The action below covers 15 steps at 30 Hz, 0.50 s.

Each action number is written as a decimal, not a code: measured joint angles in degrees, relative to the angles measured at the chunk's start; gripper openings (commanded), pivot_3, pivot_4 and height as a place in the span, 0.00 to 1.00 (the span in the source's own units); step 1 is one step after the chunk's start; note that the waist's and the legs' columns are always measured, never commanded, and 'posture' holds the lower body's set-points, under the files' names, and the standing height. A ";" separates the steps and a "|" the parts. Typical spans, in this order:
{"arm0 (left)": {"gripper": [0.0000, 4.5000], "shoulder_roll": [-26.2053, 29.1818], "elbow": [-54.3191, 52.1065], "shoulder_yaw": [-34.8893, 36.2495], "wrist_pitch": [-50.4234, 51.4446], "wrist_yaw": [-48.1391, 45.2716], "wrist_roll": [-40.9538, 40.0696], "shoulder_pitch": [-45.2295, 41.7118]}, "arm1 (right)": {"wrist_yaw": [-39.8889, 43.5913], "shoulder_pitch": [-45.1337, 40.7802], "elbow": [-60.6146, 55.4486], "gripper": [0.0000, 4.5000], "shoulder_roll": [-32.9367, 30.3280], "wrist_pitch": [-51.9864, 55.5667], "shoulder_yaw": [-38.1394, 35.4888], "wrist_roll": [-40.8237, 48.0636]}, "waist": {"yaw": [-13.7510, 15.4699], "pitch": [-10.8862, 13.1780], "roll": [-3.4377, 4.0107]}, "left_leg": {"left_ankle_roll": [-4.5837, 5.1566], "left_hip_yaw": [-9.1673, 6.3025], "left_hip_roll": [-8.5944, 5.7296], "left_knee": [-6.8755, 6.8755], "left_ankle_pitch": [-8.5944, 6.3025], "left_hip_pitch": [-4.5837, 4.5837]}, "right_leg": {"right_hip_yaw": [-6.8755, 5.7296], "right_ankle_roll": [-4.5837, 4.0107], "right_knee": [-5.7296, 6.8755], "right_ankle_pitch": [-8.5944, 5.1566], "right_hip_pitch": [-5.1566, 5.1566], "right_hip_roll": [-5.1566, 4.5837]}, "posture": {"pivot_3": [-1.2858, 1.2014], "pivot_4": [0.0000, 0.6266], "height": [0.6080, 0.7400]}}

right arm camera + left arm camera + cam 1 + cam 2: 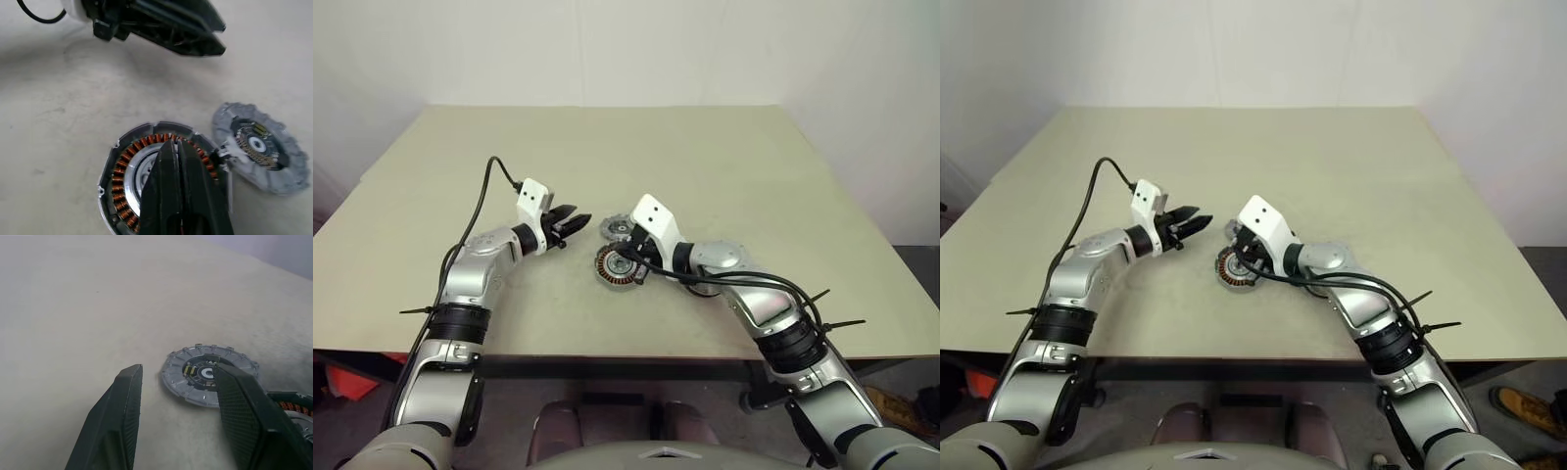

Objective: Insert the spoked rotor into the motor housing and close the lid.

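The right gripper (182,152) hovers with its fingers pressed together and empty over the motor housing (128,171), and the rotor doesn't look seated yet; I judge the next job is picking up the rotor and lowering it into the housing. The housing holds copper windings around a silver centre. Just beyond lies the lid (210,374), near the half-open, empty left gripper (570,223).

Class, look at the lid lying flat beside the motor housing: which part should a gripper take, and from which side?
Probably the lid's notched outer rim, from above, fingers straddling it. It lies flat, so only the rim offers opposing edges. Avoid the side facing the motor housing, which looks crowded.
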 measured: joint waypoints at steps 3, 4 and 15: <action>0.54 0.11 0.00 0.05 0.00 0.16 0.08 0.04 | -0.03 -0.71 2.12 0.01 1.02 0.19 0.01 -0.10 | -0.10 0.00 0.00 | -0.06 -0.08 0.03 0.00 0.03 0.01 | -0.11 -0.05 0.02 -0.03 0.04 0.00 | 0.52 0.00 1.00; 0.54 0.11 0.00 0.04 0.00 0.29 0.09 0.04 | -0.04 -1.08 3.15 0.01 1.40 0.03 0.05 -0.28 | -0.12 0.00 0.00 | -0.08 -0.10 0.04 -0.01 0.05 0.01 | -0.13 -0.06 0.03 -0.03 0.04 0.00 | 0.52 0.00 1.00; 0.54 0.76 -0.01 0.17 0.00 1.03 0.12 0.49 | 0.03 -1.40 7.64 0.01 1.92 -1.30 1.02 -1.78 | -0.11 0.00 0.00 | -0.11 -0.15 0.05 -0.03 0.06 0.01 | -0.22 -0.11 0.05 -0.06 0.08 0.01 | 0.52 0.00 1.00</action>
